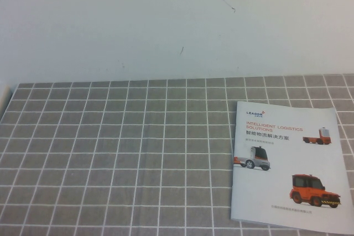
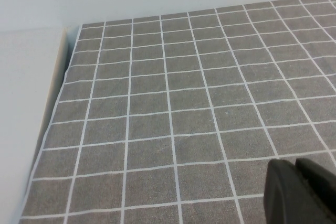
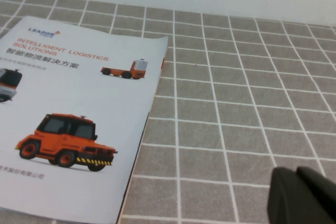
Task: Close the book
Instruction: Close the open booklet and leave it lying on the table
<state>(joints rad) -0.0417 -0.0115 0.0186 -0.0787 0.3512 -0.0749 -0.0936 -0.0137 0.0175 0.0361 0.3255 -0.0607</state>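
Observation:
The book (image 1: 287,164) is a thin white brochure with orange vehicles on its cover. It lies flat and closed on the grey checked mat at the right front. The right wrist view shows the book (image 3: 73,114) too, with its cover facing up. My right gripper (image 3: 296,174) hovers over bare mat beside the book, fingers pressed together and holding nothing. Over the mat's left part, my left gripper (image 2: 294,164) is also shut and empty. Neither gripper appears in the high view.
The grey checked mat (image 1: 121,147) covers the table up to a white wall (image 1: 166,20) at the back. A pale raised ledge (image 2: 26,108) borders the mat's left edge.

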